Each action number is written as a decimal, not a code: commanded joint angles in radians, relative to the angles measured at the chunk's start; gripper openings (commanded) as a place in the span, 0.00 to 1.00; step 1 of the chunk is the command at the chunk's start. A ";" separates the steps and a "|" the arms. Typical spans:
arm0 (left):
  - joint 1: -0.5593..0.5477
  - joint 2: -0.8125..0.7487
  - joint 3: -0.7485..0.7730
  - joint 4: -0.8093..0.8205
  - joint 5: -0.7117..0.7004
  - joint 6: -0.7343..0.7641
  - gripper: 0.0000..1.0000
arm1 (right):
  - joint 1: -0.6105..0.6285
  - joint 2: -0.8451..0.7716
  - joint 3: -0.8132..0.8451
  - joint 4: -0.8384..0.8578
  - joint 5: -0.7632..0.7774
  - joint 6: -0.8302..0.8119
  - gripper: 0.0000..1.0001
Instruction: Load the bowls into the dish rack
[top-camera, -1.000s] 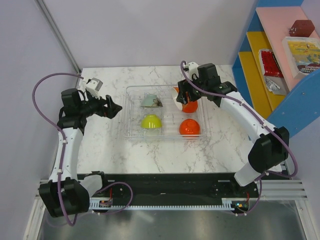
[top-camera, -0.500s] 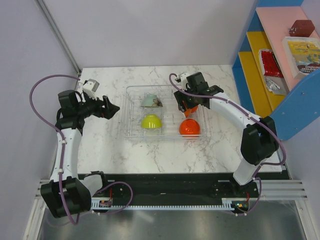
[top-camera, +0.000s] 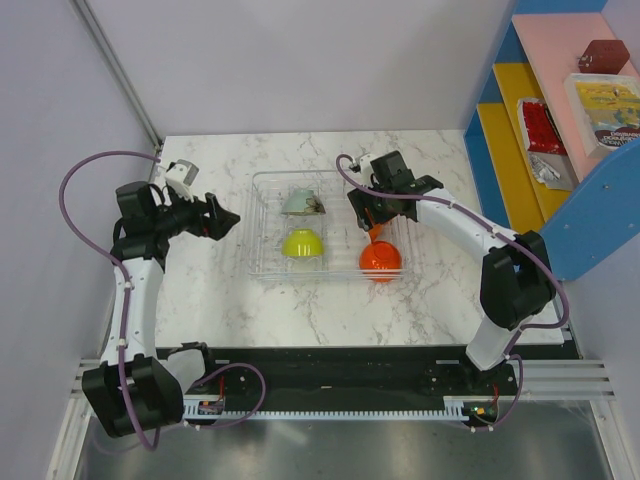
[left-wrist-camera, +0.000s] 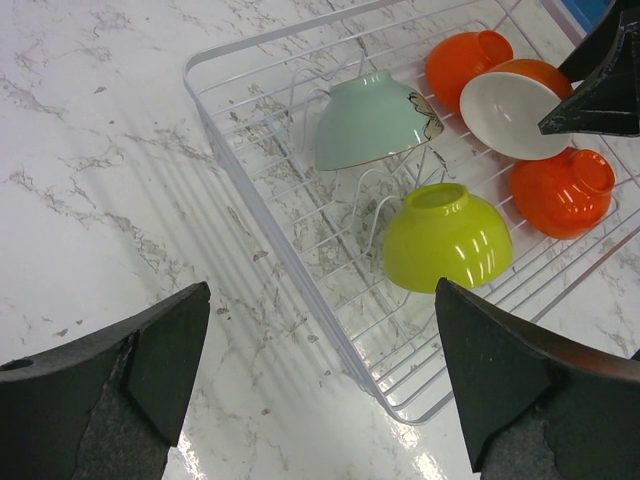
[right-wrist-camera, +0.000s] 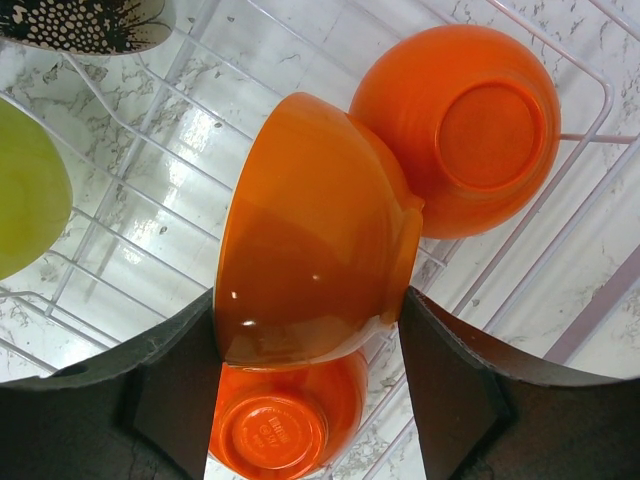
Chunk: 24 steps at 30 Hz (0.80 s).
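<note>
The dish rack (top-camera: 256, 225) (left-wrist-camera: 243, 180) (right-wrist-camera: 585, 180) lies mid-table. In it are a pale green patterned bowl (top-camera: 300, 203) (left-wrist-camera: 370, 120), a lime bowl (top-camera: 302, 243) (left-wrist-camera: 447, 235) and two upturned orange bowls (left-wrist-camera: 468, 65) (left-wrist-camera: 562, 190) (right-wrist-camera: 460, 130) (right-wrist-camera: 285, 425). My right gripper (top-camera: 375, 215) (right-wrist-camera: 305, 310) is shut on a third orange bowl (right-wrist-camera: 310, 230) (left-wrist-camera: 510, 110) with a white inside. It holds that bowl tilted on edge, just above the rack's right half between the two orange ones. My left gripper (top-camera: 225, 217) (left-wrist-camera: 320, 290) hangs open and empty, left of the rack.
A blue, yellow and pink shelf unit (top-camera: 570, 110) holding packets stands beyond the table's right edge. Walls close the left and back. Bare marble table (top-camera: 210, 290) surrounds the rack.
My right gripper has carried the orange bowl from the rack's far right corner nearer and lower into its right half. The left arm shifted slightly at first, then stayed still.
</note>
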 joint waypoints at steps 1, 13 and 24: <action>0.009 -0.021 -0.003 0.013 0.032 -0.005 1.00 | 0.001 -0.001 0.006 -0.001 0.039 -0.018 0.00; 0.013 -0.029 -0.006 0.019 0.029 -0.008 1.00 | 0.145 0.074 0.137 -0.053 0.278 -0.160 0.00; 0.017 -0.041 -0.010 0.024 0.030 -0.007 1.00 | 0.243 0.177 0.121 -0.018 0.466 -0.279 0.00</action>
